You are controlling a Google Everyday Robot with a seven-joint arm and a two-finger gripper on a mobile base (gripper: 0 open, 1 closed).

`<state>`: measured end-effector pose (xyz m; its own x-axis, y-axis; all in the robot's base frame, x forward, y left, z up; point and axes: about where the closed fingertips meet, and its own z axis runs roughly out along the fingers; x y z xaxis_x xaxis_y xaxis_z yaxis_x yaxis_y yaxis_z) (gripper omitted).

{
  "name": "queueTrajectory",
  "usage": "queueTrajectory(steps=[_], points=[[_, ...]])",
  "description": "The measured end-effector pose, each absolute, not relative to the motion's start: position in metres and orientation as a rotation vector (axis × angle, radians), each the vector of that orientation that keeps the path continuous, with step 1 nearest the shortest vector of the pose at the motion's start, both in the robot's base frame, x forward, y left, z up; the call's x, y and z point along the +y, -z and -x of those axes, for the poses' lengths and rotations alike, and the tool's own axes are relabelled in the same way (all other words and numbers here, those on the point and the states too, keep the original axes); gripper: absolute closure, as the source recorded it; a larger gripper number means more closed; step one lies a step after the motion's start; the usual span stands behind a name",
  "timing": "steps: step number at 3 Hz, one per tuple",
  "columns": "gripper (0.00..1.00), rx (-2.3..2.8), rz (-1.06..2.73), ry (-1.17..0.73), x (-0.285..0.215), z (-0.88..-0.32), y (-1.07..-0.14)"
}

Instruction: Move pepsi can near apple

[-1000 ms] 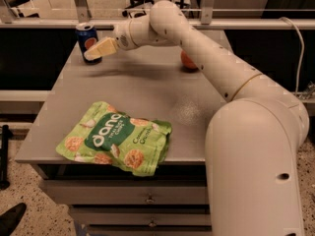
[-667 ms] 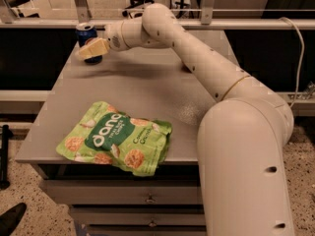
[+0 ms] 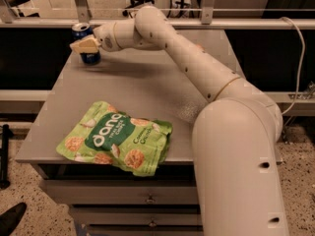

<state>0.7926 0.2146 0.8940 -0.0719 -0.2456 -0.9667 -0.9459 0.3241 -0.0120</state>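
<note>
The pepsi can (image 3: 80, 31), dark blue with a silver top, stands upright at the far left corner of the grey table (image 3: 147, 82). My gripper (image 3: 86, 45) is at the can, in front of its middle, so only the can's top and base show. My arm stretches across the back of the table from the right. The apple is hidden behind my arm.
A green snack bag (image 3: 115, 142) lies flat near the table's front edge. A metal railing (image 3: 206, 9) runs behind the table. A grey cable (image 3: 298, 58) hangs at the right. The table's left edge is just beside the can.
My gripper has moved left across the back of the table and reached the can. My arm has swung over the apple, which showed a second ago.
</note>
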Motion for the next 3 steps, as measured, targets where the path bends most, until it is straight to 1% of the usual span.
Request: queueTrajectory(steps=[1, 2, 3], points=[[0.8, 1.538, 1.087, -0.802, 0.193, -0.793, -0.907], [1.0, 1.515, 1.038, -0.716, 0.145, -0.796, -0.932], [1.0, 1.539, 1.025, -0.551, 0.06, -0.802, -0.955]])
